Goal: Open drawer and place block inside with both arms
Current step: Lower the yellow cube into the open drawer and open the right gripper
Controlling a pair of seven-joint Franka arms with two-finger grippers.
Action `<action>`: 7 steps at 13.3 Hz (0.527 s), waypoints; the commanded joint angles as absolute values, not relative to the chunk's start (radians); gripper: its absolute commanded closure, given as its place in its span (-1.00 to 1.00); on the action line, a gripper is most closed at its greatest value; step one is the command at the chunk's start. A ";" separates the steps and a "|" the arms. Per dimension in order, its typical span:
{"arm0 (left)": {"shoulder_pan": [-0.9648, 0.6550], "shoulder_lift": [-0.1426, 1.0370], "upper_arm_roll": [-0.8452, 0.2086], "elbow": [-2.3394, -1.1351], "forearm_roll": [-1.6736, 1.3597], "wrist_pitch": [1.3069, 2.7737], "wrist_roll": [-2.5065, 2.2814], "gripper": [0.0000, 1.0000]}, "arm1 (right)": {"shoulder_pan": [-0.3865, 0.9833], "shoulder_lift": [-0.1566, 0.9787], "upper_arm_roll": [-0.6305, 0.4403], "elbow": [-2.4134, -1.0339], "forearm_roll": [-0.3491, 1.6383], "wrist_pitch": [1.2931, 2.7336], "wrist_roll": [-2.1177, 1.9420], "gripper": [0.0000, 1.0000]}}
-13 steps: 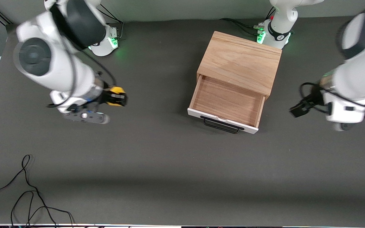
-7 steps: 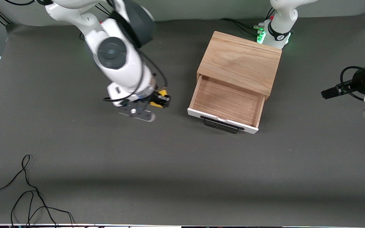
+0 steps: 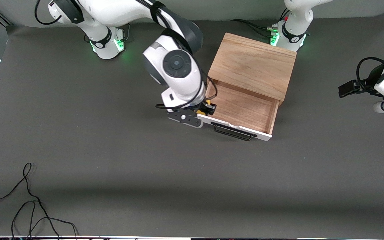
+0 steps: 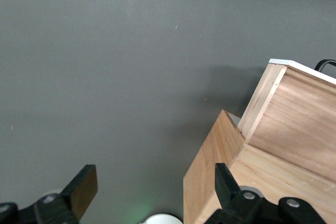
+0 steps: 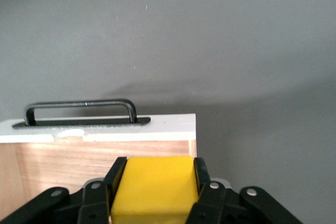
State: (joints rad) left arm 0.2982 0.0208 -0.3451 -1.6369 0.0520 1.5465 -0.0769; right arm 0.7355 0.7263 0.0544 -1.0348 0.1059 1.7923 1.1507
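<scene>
In the front view the wooden box (image 3: 252, 65) stands on the dark grey worktop (image 3: 145, 173) just in front of the left arm's base, and its drawer (image 3: 238, 110) is pulled out toward the camera, the light wood inside bare and the black handle (image 3: 233, 132) on the white front. The right arm (image 3: 175, 70) reaches across from its base, and its gripper (image 3: 207, 108) hangs over the drawer's corner at the right arm's end, just inside the white front; only a sliver of the yellow block (image 3: 207, 103) shows between the fingers, the wrist hiding the rest. The left gripper (image 3: 347, 89) waits in the air off the box's side at the left arm's end of the worktop, well apart from it. A loose black cable (image 3: 28, 200) lies on the worktop's near corner at the right arm's end. In the left wrist view the fingers (image 4: 81, 190) of the left gripper (image 4: 155, 190) are spread wide with nothing between them, and the box (image 4: 210, 182) with its drawer (image 4: 294, 124) shows past them. In the right wrist view the right gripper (image 5: 155, 187) has its fingers (image 5: 113, 177) clamped on the block (image 5: 155, 190), held over the drawer (image 5: 94, 161) just inside the white front and the handle (image 5: 81, 111).
</scene>
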 commanded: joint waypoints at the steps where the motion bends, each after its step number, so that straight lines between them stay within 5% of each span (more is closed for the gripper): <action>1: 0.311 -0.023 -0.344 -1.703 0.040 1.607 0.053 -1.00 | 0.787 0.782 0.048 -0.986 0.117 1.801 1.202 1.00; 7: 0.307 -0.020 -0.345 -1.717 0.031 1.657 0.038 -1.00 | 0.857 0.860 0.046 -0.986 0.107 1.922 1.282 1.00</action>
State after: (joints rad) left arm 0.2993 0.0160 -0.3437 -1.6811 0.0506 1.6350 0.0245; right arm 0.8360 0.8239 0.0553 -1.0314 0.1060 1.9125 1.2543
